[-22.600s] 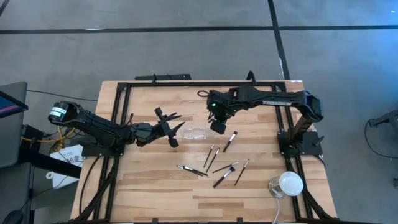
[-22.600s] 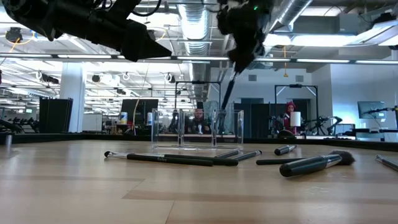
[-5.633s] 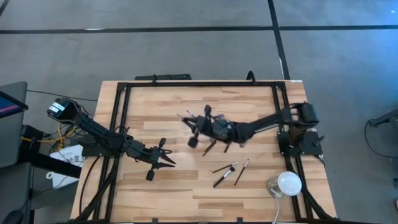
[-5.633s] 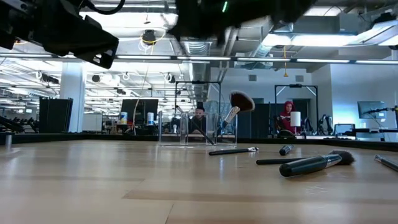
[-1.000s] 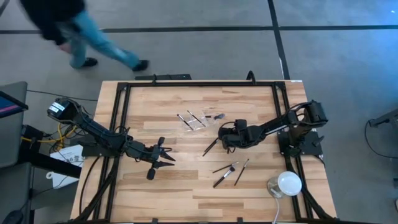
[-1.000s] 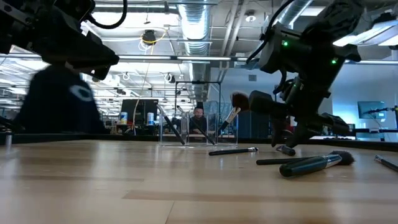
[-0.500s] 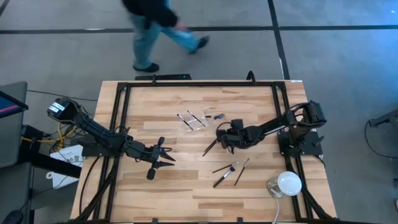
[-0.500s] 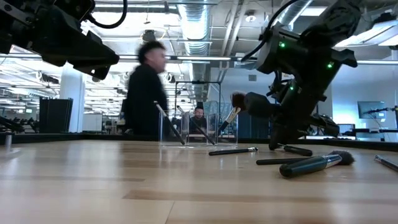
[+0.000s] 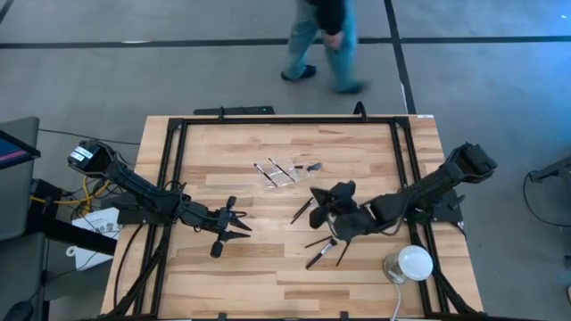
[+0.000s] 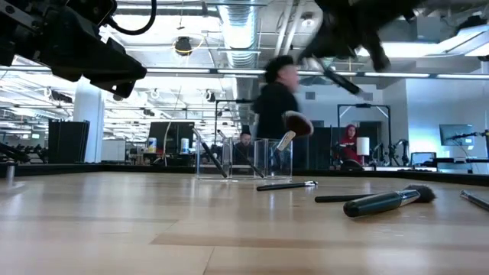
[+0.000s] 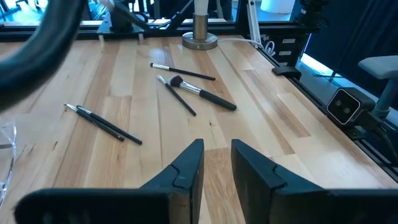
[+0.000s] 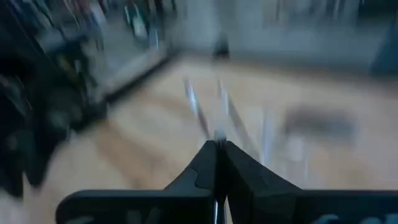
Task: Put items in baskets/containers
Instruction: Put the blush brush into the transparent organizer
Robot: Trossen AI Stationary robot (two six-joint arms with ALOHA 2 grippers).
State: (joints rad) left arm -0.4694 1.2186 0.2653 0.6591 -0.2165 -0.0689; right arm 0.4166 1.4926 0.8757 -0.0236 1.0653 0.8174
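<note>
Inside clear container [image 9: 279,171], slim dark-tipped brushes [image 9: 268,171]

A grey floor [image 9: 500,80] with dark seam lines surrounds the wooden worktop [image 9: 223,276], a person [image 9: 326,40] walks past, and ceiling ducts [image 10: 241,23] hang overhead.

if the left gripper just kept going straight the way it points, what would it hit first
Probably bare table. In the left wrist view, the open left gripper aims well right of the pair of brushes, near the fluffy-headed brush's handle; that brush lies nearest its line, though depth is hard to judge.
</note>
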